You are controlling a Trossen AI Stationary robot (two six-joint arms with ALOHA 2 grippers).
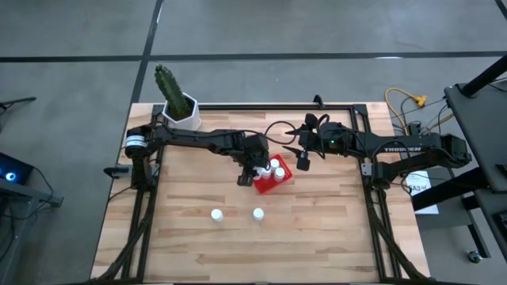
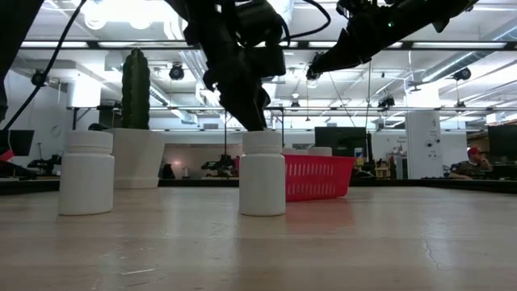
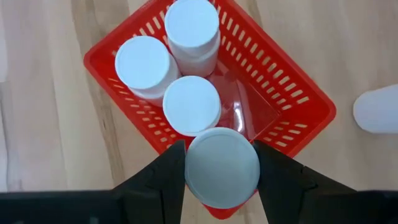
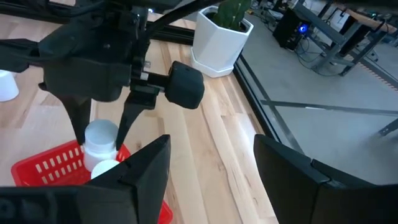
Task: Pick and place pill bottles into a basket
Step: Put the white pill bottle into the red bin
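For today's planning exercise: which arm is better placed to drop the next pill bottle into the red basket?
Left. The left gripper is shut on a pill bottle directly above the basket, beside three bottles already inside. The right gripper hangs open and empty next to the basket.

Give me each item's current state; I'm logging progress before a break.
Basket: three bottles inside, upright.
Left gripper: shut on a fourth bottle above the basket.
Two bottles on table: upright, untouched.
Right gripper: open, empty, beside the basket.
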